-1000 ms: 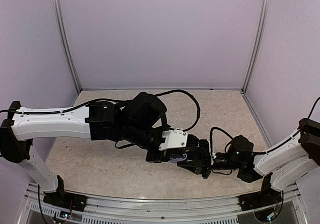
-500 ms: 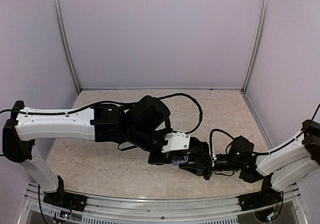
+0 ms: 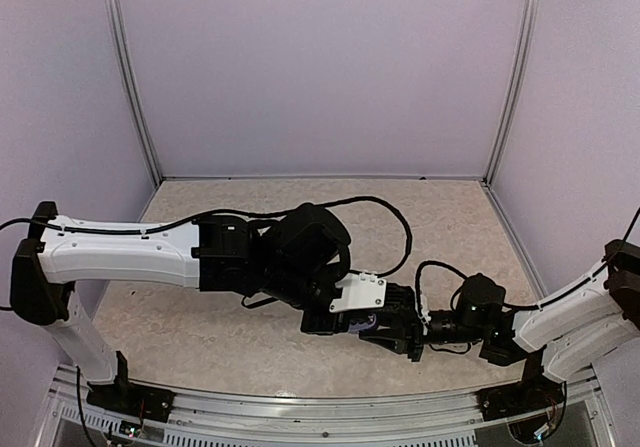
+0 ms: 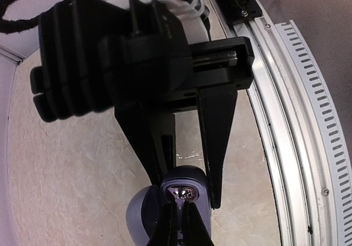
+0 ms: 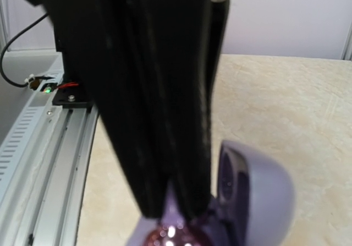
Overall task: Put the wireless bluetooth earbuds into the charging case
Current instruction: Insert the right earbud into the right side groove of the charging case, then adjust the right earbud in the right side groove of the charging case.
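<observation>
A purple-grey charging case (image 4: 228, 216) is held open above the table, its lid (image 4: 137, 219) swung to one side. A shiny dark earbud (image 4: 185, 192) sits at the case's well. My left gripper (image 4: 182, 203) is nearly shut, its tips pinched on that earbud. My right gripper (image 4: 188, 186) straddles the case body, its long black fingers (image 4: 218, 147) pressed on either side. In the right wrist view the left gripper (image 5: 177, 213) comes down onto the earbud (image 5: 170, 236) beside the lid (image 5: 258, 191). In the top view both grippers meet at the case (image 3: 358, 321). Other earbuds are out of view.
The aluminium rail (image 4: 286, 119) of the table's near edge runs close beside the case; it also shows in the right wrist view (image 5: 49, 147). The beige marbled table (image 3: 200, 317) lies within lilac enclosure walls (image 3: 320, 67). A black cable (image 3: 390, 217) loops behind the left wrist.
Both grippers, still joined at the case, have shifted slightly toward the near edge. The left arm has reached further right. Their hold looks unchanged.
</observation>
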You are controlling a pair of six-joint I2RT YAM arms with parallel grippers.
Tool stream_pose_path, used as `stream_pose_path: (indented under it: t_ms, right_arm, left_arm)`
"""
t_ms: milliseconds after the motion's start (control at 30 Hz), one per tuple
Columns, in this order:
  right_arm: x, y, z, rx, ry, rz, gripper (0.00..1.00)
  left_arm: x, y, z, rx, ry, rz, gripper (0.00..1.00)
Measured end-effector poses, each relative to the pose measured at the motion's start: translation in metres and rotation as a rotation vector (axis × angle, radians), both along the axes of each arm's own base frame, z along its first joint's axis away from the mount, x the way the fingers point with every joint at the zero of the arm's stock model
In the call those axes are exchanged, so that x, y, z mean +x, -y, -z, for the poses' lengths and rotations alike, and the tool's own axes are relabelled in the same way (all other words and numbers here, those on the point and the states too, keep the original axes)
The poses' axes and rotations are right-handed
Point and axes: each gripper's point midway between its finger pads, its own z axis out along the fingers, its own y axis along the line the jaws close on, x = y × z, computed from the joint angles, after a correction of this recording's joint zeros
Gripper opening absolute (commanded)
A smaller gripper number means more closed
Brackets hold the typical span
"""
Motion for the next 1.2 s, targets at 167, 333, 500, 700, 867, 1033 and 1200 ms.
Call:
stream_pose_path:
  t_ms: [167,333,500,700,867,1033,1200]
  right_arm:
    - [0.001,0.000,-0.005,0.018,0.010,0.003,0.00]
    - [0.001,-0.001,-0.017,0.063,0.035,0.002,0.00]
    - [0.001,-0.002,-0.034,0.121,0.068,-0.002,0.00]
    - [0.002,-0.002,-0.049,0.173,0.097,0.003,0.00]
    - [0.001,-0.002,-0.051,0.181,0.098,0.002,0.00]
    - [0.002,-0.004,-0.055,0.196,0.105,-0.001,0.00]
    - [0.002,-0.006,-0.057,0.203,0.106,-0.005,0.00]
  left_arm:
    - [0.002,0.001,-0.003,-0.013,0.001,-0.009,0.11]
    - [0.002,0.001,-0.017,-0.056,0.014,-0.009,0.14]
    - [0.001,-0.001,-0.035,-0.114,0.039,-0.003,0.25]
    - [0.000,-0.008,-0.044,-0.129,0.061,0.004,0.31]
    - [0.000,-0.008,-0.046,-0.130,0.073,0.004,0.31]
    - [-0.001,-0.009,-0.052,-0.137,0.094,-0.002,0.31]
    - [-0.001,-0.010,-0.055,-0.136,0.123,-0.012,0.31]
